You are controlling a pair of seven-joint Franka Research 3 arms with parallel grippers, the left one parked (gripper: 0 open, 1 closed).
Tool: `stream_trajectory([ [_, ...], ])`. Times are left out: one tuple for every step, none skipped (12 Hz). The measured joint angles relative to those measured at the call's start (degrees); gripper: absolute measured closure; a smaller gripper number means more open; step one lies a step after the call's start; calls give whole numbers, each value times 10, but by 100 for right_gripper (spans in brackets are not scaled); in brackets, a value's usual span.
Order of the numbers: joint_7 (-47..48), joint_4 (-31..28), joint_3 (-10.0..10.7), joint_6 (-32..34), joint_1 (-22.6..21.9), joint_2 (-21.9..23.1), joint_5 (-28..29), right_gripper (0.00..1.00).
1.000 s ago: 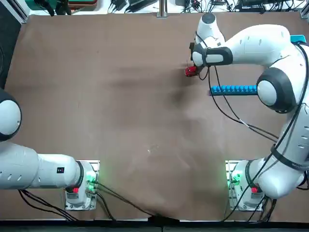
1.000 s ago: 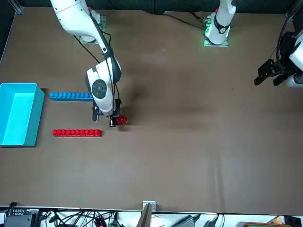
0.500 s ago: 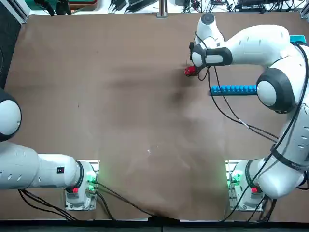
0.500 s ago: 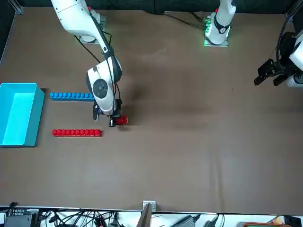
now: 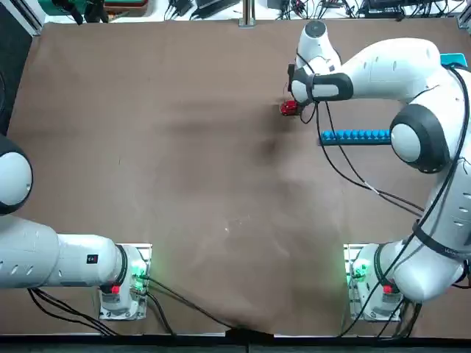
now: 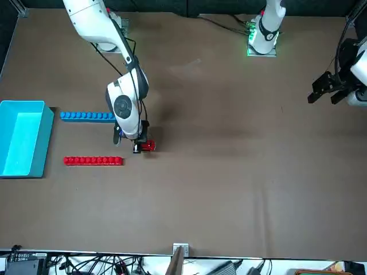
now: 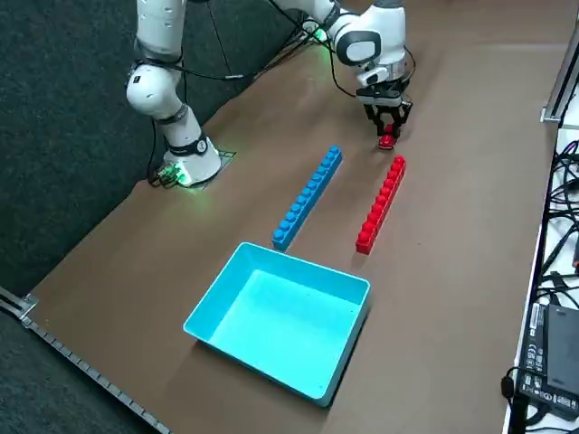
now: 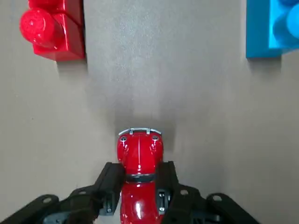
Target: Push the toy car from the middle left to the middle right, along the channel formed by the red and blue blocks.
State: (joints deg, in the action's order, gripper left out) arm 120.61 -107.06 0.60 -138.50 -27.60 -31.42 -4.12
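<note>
Just off the blue bar's [image 6: 88, 117] robot-left end, out past the channel [image 6: 89, 139] mouth, sits the toy car [image 8: 139, 156], nose pointing in between blue bar and red bar [image 6: 93, 161]. R gripper [image 8: 142, 179] is there w/ it: fingers drawn in to approx. car width, one on each flank, so I'd say it has hold of the car, i.e. closed only as far as the body allows. Step in hand, my read: lining up at the entry, push thru not yet done. Next move: draw the car back toward robot's left, parallel to blue bar, & keep it low. Car looks a bit nearer the red bar's line than the blue bar's, so prob. needs a small shift blue-ward before the push thru, else a finger may clip the red bar's end. View diffs: wrist cam gives nose, front bumper & finger contact, but only the near ends of both bars; top cam has blue bar but no red bar, arm's over that area; R side cam gets both bars full length, plus the light-blue box [image 7: 271, 325] past blue bar's robot-right end.
</note>
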Motion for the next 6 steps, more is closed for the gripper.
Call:
stream_trajectory([
  [5,2,0,0,-1,-1,0,60],
  [12,5,0,1,-3,-3,0,60],
  [16,9,0,3,-6,-5,0,60],
  [20,14,0,5,-8,-8,0,60],
  [24,22,-1,8,-11,-13,1,60],
  [26,24,-1,9,-12,-14,1,60],
])
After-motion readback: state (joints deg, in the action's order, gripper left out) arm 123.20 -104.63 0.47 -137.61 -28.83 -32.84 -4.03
